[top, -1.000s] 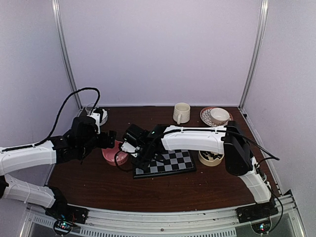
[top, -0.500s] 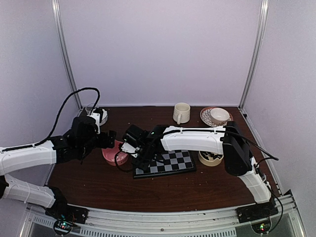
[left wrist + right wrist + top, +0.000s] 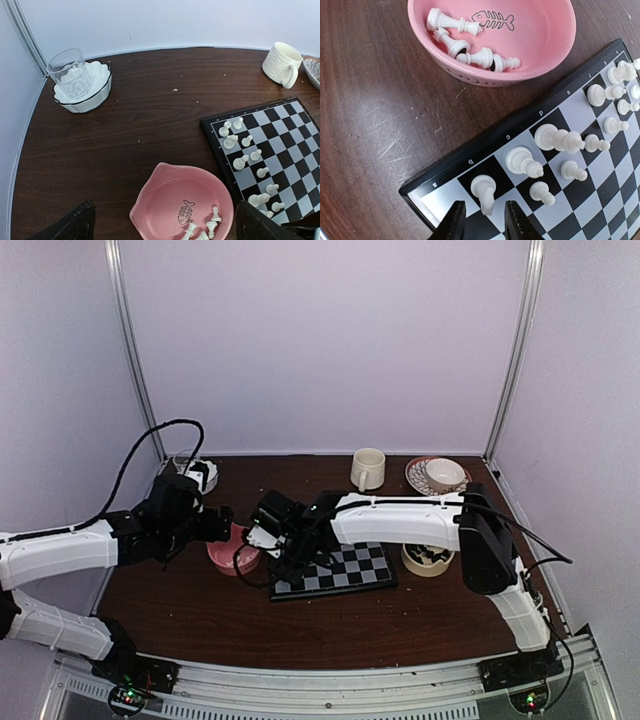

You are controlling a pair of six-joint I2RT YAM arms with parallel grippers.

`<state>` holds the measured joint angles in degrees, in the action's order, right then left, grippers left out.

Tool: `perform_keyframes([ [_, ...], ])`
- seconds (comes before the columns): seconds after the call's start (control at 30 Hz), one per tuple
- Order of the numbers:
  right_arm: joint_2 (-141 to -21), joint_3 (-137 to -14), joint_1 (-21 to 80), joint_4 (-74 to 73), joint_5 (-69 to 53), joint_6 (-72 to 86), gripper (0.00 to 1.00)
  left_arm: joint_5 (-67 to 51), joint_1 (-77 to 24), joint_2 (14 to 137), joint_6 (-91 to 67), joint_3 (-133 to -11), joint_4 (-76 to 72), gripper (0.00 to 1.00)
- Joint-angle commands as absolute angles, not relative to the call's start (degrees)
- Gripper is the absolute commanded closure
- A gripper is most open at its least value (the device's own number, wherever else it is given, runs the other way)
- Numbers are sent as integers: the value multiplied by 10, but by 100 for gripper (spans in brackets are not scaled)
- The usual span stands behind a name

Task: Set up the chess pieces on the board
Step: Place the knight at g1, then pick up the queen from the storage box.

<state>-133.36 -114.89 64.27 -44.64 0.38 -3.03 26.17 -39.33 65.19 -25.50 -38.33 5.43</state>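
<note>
The board (image 3: 345, 585) lies mid-table; its black rim shows in the left wrist view (image 3: 215, 131) and the right wrist view (image 3: 470, 156). Several white chess pieces (image 3: 241, 145) stand along its left side. My right gripper (image 3: 485, 216) is open just above a white knight (image 3: 484, 192) standing on the b square, a finger on each side and not gripping it. My left gripper (image 3: 165, 222) is open wide and empty over the pink bowl (image 3: 160, 195). Several white pieces (image 3: 470, 55) lie in that bowl. In the top view the left gripper (image 3: 222, 523) and right gripper (image 3: 290, 565) are close together.
A glass in a white scalloped bowl (image 3: 75, 80) stands at the back left. A cream mug (image 3: 281, 62) and a cup on a patterned saucer (image 3: 440, 475) stand at the back. A tan bowl (image 3: 428, 560) with dark pieces sits right of the board.
Almost nothing. The left arm has edged slightly back. The right gripper stays over the board's near left corner.
</note>
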Motion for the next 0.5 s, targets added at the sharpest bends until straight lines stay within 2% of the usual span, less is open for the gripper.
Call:
perform_keyframes([
  [0.0, -1244, -1101, 647, -419, 1, -22, 70, 262, -379, 684, -291, -433, 112, 2],
  [0.23, -1119, -963, 646, -344, 5, -19, 68, 222, -364, 703, -313, -442, 126, 2],
  [0.37, -1035, -835, 638, -241, 40, -18, 67, 186, -364, 735, -303, -463, 139, 3],
  [0.47, -978, -731, 619, -152, 57, -3, 67, 146, -364, 777, -285, -495, 156, 6],
])
